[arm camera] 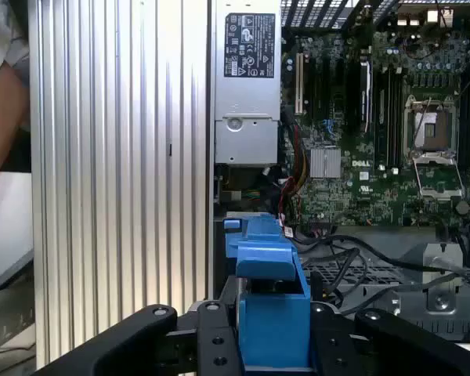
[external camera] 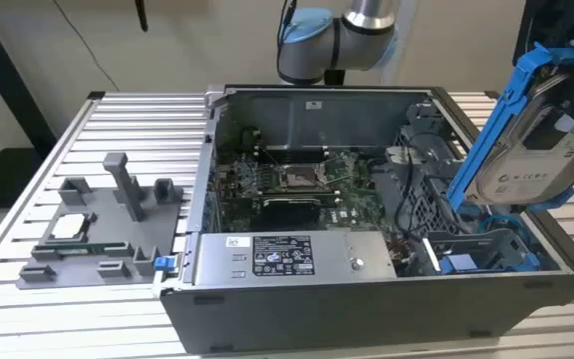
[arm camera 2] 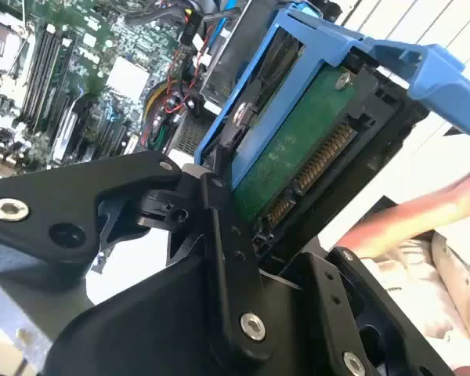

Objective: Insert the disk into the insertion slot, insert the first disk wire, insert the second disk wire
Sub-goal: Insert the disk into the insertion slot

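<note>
Blue-framed disk (external camera: pixel 531 161) tilted on edge, clamped btw fingers (arm camera 2: pixel 223 235), held above insertion slot (external camera: pixel 471 250), not yet in

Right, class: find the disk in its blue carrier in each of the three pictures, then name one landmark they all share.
Exterior view: disk held tilted above a corner of the open computer case, at the exterior view's right.
Second wrist view: its green circuit-board side faces the camera, against the black fingers.
First wrist view: seen end-on, blue-framed, between the fingers.
Shared landmark: the green motherboard.
</note>
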Action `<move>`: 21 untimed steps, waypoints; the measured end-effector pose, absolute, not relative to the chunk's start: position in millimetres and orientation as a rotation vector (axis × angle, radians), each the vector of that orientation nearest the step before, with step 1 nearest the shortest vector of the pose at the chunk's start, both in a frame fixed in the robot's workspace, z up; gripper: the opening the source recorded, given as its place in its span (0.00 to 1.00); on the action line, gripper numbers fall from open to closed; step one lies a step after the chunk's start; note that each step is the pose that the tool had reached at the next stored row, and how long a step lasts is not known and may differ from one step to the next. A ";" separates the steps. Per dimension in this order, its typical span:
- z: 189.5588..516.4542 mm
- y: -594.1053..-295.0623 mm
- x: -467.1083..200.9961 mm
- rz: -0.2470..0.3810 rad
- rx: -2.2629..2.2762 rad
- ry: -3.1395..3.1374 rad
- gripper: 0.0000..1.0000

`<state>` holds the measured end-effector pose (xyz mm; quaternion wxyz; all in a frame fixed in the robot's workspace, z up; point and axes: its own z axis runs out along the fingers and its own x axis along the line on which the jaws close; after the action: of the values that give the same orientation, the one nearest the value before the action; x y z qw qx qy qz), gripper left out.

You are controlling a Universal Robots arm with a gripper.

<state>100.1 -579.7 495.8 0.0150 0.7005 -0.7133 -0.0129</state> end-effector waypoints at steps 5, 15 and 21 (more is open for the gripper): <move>495.8 -579.7 100.1 -0.040 2.180 -2.220 0.00; 490.9 -579.8 100.2 -0.040 2.180 -2.220 0.00; 484.9 -580.0 100.8 -0.043 2.178 -2.218 0.00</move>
<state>100.8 -580.0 484.9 0.0161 0.7005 -0.7133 -0.0138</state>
